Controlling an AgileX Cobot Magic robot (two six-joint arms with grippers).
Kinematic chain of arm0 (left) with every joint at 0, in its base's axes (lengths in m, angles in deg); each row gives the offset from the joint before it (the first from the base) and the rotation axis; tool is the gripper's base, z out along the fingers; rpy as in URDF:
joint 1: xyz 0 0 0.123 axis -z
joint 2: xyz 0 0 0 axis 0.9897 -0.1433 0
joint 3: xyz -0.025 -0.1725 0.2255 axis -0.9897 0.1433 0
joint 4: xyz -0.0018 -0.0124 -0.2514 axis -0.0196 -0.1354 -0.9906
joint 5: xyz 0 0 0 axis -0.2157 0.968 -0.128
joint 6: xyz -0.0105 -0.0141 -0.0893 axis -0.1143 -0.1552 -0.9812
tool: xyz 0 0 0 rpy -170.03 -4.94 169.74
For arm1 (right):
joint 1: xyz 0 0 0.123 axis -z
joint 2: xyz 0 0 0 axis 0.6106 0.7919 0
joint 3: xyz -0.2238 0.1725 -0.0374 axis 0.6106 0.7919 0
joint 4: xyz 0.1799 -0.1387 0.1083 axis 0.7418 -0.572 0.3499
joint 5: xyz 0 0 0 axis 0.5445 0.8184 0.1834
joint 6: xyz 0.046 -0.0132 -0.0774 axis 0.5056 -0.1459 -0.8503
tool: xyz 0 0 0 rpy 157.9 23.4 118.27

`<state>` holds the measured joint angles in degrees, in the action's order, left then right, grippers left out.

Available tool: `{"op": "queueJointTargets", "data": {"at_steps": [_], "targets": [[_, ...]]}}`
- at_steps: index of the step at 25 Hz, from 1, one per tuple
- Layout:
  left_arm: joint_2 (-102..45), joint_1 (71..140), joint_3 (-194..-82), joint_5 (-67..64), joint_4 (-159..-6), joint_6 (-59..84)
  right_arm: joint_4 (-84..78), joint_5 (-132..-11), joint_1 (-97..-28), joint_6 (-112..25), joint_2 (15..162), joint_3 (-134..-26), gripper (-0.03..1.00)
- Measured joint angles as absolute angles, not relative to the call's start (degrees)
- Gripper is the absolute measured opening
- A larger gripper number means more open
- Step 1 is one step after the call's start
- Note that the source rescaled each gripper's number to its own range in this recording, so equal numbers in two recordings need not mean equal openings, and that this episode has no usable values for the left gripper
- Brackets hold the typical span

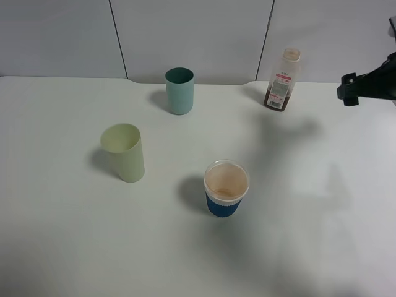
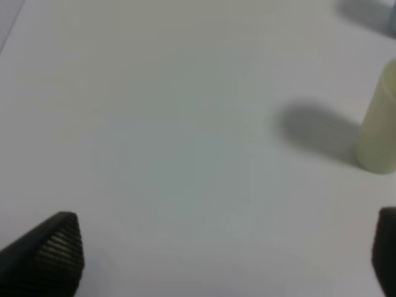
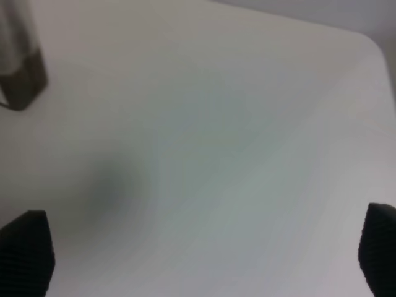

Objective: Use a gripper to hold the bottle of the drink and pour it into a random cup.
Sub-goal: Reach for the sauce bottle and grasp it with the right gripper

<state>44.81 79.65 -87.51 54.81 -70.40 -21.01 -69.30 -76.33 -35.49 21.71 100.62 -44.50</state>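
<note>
The bottle of the drink (image 1: 283, 80) stands upright at the back right of the white table, its brown liquid low in the base. The right wrist view catches only the bottle's (image 3: 18, 68) lower part at the picture's edge. My right gripper (image 3: 204, 257) hangs open over bare table, apart from the bottle, and its black arm (image 1: 368, 86) shows at the right edge of the high view. The pale yellow-green cup (image 1: 124, 152) stands front left. My left gripper (image 2: 226, 260) is open and empty, some way from the cup (image 2: 378, 124).
A teal-green tumbler (image 1: 179, 91) stands at the back middle. A clear cup with a blue sleeve (image 1: 226, 188) stands front centre. The white table (image 1: 62, 235) ends at a grey panelled wall behind.
</note>
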Motion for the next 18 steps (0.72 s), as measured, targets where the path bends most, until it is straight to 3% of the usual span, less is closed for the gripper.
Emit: {"op": "queueJointTargets", "data": {"at_steps": [12,18], "targets": [[44.8,79.7,-87.5,54.8,-70.4,-21.1,-83.7,-94.0,-26.7,27.9,109.6,-44.5,1.0],[44.8,79.7,-87.5,54.8,-70.4,-21.1,-88.7,-100.2,-26.0,28.5,113.2,-46.1,1.0]]}}
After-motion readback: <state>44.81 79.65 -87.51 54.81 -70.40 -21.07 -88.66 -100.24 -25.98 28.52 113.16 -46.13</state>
